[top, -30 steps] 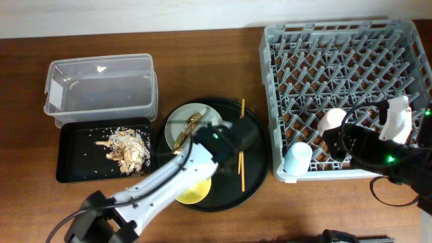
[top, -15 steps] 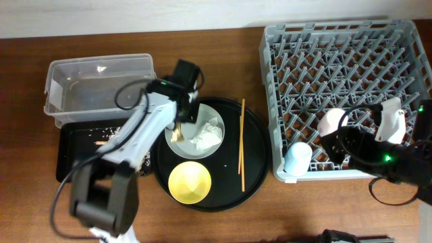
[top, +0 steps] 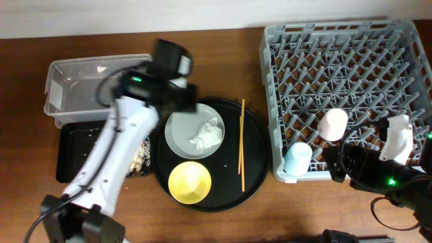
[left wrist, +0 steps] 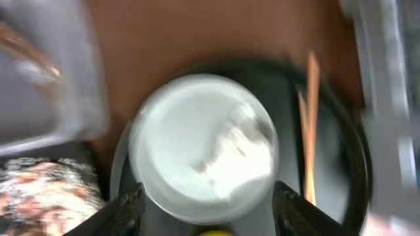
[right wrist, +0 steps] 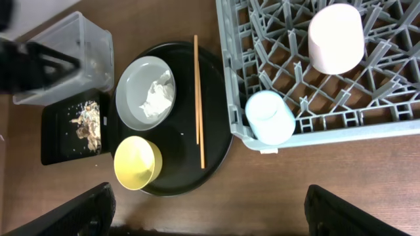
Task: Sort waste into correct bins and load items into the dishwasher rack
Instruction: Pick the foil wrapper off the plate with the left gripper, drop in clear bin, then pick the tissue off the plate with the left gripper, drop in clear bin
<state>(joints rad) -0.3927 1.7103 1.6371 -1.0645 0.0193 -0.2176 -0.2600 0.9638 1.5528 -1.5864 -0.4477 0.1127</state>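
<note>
**Waste.** The napkin (top: 206,133) is crumpled and lies on the plate (top: 177,131), right of its centre. Food scraps (right wrist: 85,121) are heaped on the black tray (top: 74,162). That tray lies against the near side of the tub (top: 74,94). A small yellowish bit (top: 101,67) sits in the tub by its far wall.

**Items.** The plate rests on the far half of the round tray (top: 260,155). The yellow bowl (top: 189,182) stands upright just beside it on the near half. The chopsticks (top: 242,145) lie together along the right part of the round tray, running from near to far.

**Rack.** The rack (top: 378,47) stands to the right of the round tray. The blue cup (top: 298,158) is mouth-down in its near left corner. The pink cup (top: 333,124) is mouth-down just beyond and to the right of it.

**Tools.** The left gripper (left wrist: 209,193) hangs over the far left rim of the plate, between plate and tub. Its fingers are spread wide with nothing between them, though the wrist view is blurred. The right gripper (right wrist: 210,193) is held high over the near right part of the rack, fingers wide apart and empty.
</note>
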